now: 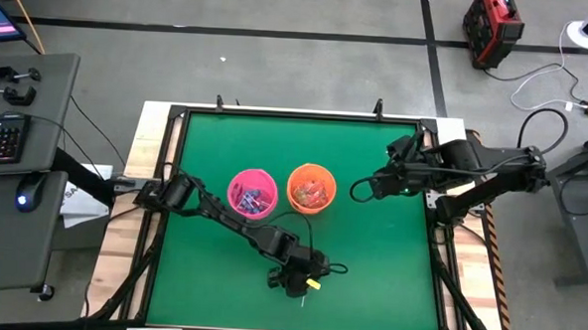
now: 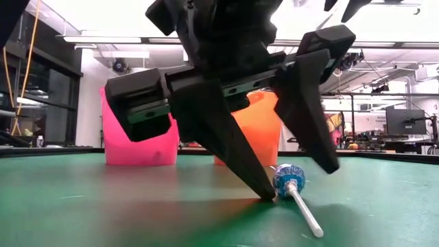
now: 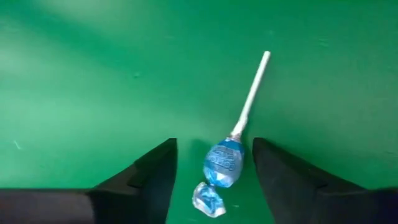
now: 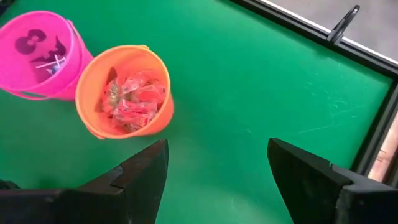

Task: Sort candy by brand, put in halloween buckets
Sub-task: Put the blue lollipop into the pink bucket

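Lollipop (image 3: 225, 163) | head between fingers of open left pincer (image 3: 214, 180), stick pointing away toward upper right | right pincer (image 4: 217, 180) open, well apart

Bright even light from above, white glare from ceiling lamps (image 2: 103, 39) in the low view, soft small shadows on the green bench (image 1: 369, 258), close dark left gripper (image 2: 285, 189) blurry

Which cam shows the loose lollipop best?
Left wrist view: the lollipop lies whole, blue head between the open left gripper fingers, stick pointing away. Low view shows it partly behind a finger. High view gives only a speck under the arm. Right wrist view misses it.
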Controlling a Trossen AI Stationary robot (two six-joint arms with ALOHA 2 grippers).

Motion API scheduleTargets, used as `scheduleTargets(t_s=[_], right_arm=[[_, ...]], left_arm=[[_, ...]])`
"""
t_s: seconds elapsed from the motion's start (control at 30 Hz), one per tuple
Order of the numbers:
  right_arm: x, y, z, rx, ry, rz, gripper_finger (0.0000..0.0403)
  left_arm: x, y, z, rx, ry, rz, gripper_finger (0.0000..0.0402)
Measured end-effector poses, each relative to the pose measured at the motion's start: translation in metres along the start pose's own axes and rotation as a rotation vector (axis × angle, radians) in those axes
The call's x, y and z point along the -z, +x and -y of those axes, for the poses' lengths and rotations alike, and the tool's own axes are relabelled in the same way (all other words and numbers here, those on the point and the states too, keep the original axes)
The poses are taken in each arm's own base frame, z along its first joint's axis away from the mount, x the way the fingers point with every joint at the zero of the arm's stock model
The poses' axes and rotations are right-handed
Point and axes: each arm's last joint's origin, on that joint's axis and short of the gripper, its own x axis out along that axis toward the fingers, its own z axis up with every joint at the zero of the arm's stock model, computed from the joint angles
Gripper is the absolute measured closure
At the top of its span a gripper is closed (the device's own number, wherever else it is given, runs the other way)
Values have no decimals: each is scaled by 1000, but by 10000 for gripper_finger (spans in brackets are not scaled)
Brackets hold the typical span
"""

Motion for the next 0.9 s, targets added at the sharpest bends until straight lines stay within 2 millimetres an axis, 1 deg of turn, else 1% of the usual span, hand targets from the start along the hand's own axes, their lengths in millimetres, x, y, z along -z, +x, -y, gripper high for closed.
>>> scheduleTargets(t_s=[0.03, 0.1, 0.23, 0.27, 0.37, 0.43, 0.47, 0.53, 0.63, 0.67, 0.73, 0.8, 0.83, 0.9], right_arm=[[0, 0, 0, -4, 2, 2, 135], [-1, 0, -2, -15, 8, 7, 135], [-1, 0, -3, -23, 13, 12, 135], [-1, 0, -3, -27, 15, 14, 135], [-2, 0, -4, -40, 22, 20, 135], [-3, 0, -5, -43, 25, 27, 135], [-3, 0, -5, -40, 25, 34, 135], [-3, 0, -5, -35, 20, 46, 135], [-4, 0, -4, -19, 9, 74, 135], [-4, 0, -4, -15, -1, 80, 135], [-4, 0, -4, -9, -16, 90, 135], [-5, 0, -4, -3, -26, 102, 135], [-5, 0, -4, -1, -27, 104, 135], [-5, 0, -4, 0, -28, 106, 135]], left_arm=[[1, 0, 0, 4, -2, -4, 209], [1, -1, 1, 13, -8, -8, 250], [2, -1, 2, 26, -73, -17, 361], [2, -2, 2, 29, -104, -20, 370], [1, -4, 2, 27, -176, -33, 369], [0, -14, 0, 32, -229, -82, 367], [1, -23, -2, 37, -263, -99, 367], [0, -46, -11, 21, -335, -99, 367], [-1, -103, -23, 0, -484, -53, 367], [-1, -122, -24, -6, -542, -37, 367], [4, -157, -20, 7, -670, -20, 367], [8, -189, -11, -28, -768, -7, 367], [7, -208, -5, -65, -804, 13, 367], [7, -238, 10, -132, -863, 68, 367]])
